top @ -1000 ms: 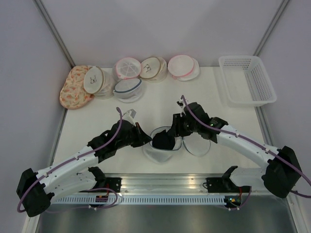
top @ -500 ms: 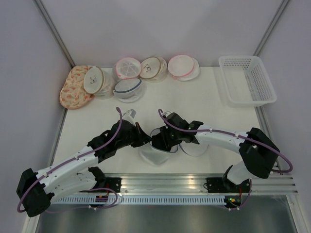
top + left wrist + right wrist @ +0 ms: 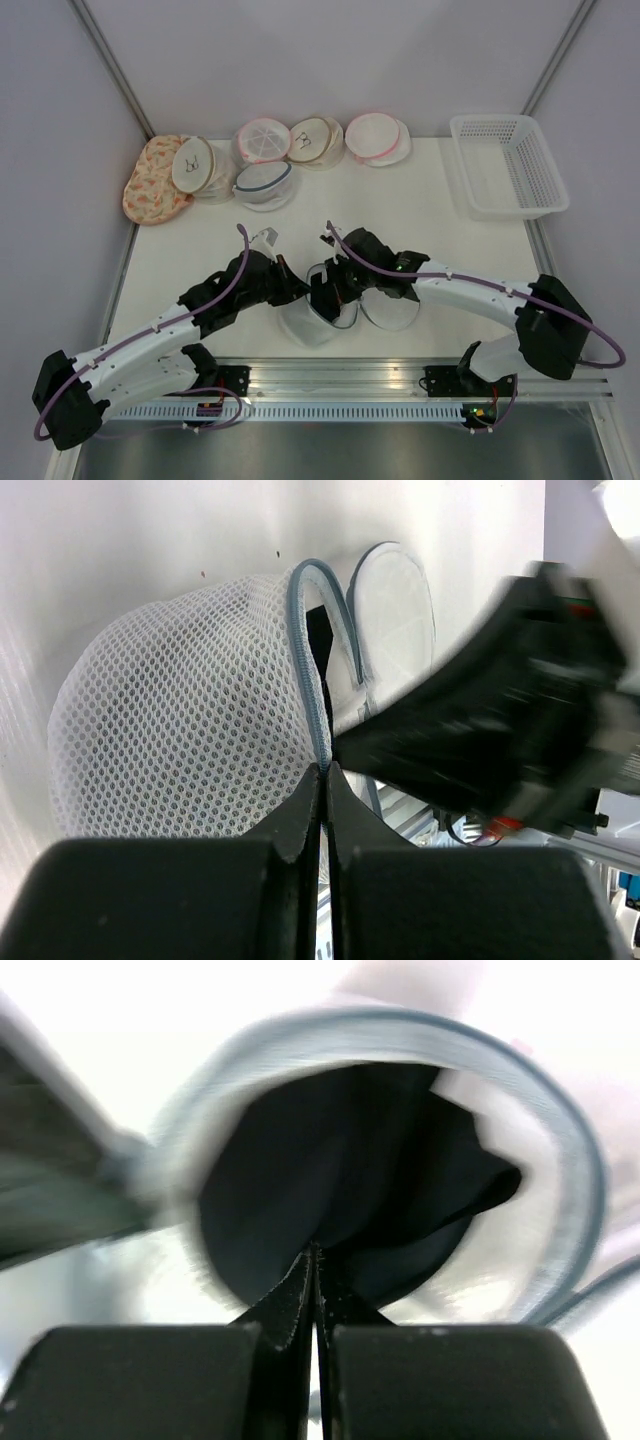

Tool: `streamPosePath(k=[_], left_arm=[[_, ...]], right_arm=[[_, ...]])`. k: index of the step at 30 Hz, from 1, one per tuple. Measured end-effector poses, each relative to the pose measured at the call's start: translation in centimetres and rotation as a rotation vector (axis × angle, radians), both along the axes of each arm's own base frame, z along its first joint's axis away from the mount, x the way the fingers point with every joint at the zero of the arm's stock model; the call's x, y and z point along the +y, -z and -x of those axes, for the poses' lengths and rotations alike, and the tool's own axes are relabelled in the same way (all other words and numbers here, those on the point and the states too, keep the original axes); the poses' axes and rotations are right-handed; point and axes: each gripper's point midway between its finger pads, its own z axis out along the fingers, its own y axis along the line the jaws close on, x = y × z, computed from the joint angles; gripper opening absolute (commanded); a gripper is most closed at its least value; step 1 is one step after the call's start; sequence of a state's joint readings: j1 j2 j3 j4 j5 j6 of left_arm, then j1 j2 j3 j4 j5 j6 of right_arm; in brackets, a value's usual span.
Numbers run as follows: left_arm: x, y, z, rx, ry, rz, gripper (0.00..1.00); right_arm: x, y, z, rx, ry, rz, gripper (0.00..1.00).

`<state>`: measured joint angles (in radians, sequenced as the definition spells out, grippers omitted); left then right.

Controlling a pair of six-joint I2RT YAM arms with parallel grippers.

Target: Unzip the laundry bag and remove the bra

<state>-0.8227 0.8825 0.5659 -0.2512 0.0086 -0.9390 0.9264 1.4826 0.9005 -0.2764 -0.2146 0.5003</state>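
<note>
Right end effector (image 3: 313, 1250) leftward, tight on bra (image 3: 350, 1180); left end effector (image 3: 324, 770) tight on rim (image 3: 312, 660) of right-facing laundry bag (image 3: 180, 750).

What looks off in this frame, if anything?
Nothing stands out. The laundry bag lies unzipped on its side, its rim pinched by the left gripper. The right gripper is shut on the bra inside the opening. No tear or spill is visible.

Most of bra (image 3: 350, 1185) hidden inside laundry bag (image 3: 180, 745); right-wrist view blurred.
</note>
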Motion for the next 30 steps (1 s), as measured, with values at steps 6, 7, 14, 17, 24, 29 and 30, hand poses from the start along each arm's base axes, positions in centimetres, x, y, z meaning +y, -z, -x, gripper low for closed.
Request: streamPosePath(k=[6,7,14,17,24,29,30], left_arm=[[0.0,0.0,0.0,0.001,-0.002,0.003,0.02],[0.0,0.0,0.0,0.002,-0.002,0.003,0.02],[0.2,-0.1,0.2,-0.005,-0.003,0.011,0.02],[0.3,-0.2,0.3,-0.007,-0.003,0.016,0.02],[0.3,-0.2,0.3,-0.006,-0.006,0.019,0.02],[0.3,-0.2,0.3,-0.005,-0.006,0.020,0.02],[0.3,-0.2,0.3,-0.006,-0.007,0.020,0.02]], right_arm=[[1.6,-7.9,1.3,-0.077,-0.090,-0.241,0.00],[1.7,-8.5,1.3,-0.087,-0.088,-0.256,0.01],[0.6,-10.9,-0.4,-0.168,-0.003,-0.222,0.51],[0.1,-11.0,-1.7,-0.199,0.046,-0.161,0.68],[-2.3,-4.0,-2.5,-0.149,0.099,0.080,0.77],[-3.2,-0.9,-2.1,-0.110,0.098,0.158,0.74],[-3.2,-0.6,-2.1,-0.106,0.096,0.159,0.74]])
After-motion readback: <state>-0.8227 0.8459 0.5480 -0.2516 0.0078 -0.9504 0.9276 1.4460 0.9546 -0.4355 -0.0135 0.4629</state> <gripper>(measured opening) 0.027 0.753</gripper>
